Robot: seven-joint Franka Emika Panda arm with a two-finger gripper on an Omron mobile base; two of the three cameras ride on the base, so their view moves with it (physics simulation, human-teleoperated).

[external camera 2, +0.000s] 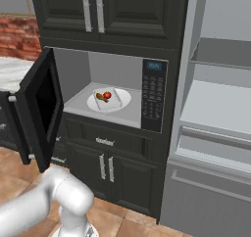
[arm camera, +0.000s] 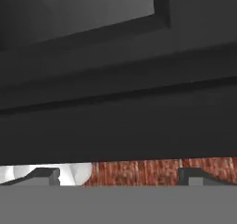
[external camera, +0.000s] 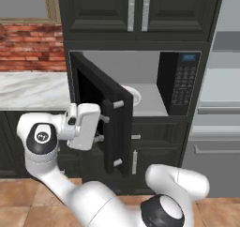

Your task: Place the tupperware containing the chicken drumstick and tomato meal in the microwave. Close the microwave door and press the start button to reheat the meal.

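Behind the microwave door, apparently touching it, the gripper is spread wide

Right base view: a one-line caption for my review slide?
Tupperware with chicken drumstick and tomato sits inside the microwave; microwave door open.

The microwave stands open, with the microwave door swung out to the left. Inside the light grey cavity, the tupperware rests on the round white plate. The tupperware holds the tomato beside the chicken drumstick.
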